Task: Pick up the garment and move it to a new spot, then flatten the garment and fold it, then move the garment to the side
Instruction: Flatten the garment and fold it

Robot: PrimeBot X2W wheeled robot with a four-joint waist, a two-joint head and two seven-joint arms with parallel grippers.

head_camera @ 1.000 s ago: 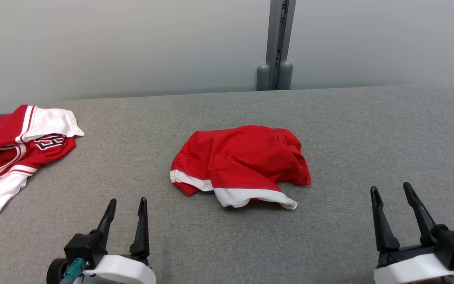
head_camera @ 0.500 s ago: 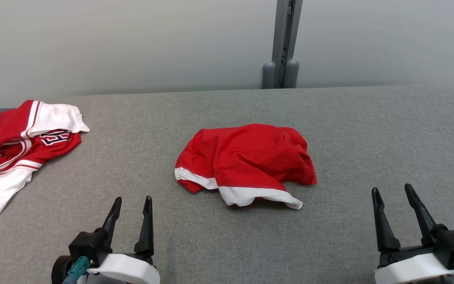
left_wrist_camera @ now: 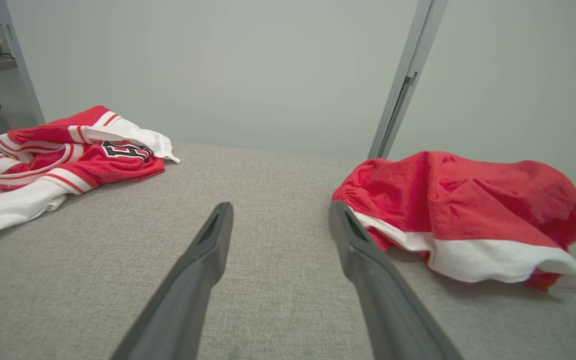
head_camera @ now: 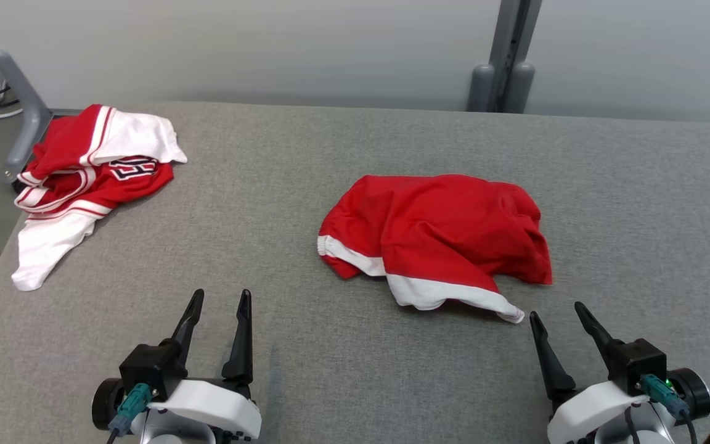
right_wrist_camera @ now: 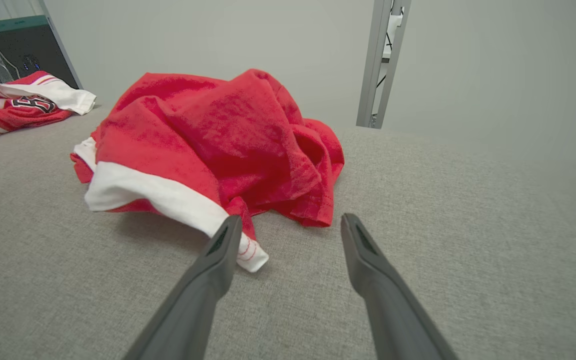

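Left claw [head_camera: 220,295] sits lower left, fingers spread and pointing forward; right claw [head_camera: 556,310] is the same deal lower right, leaning slightly left.

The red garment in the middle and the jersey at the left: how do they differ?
The red garment is plain red with a white band; the jersey carries dark lettering and stripes. The red garment lies central on the table; the jersey lies at its left edge. Both are crumpled.
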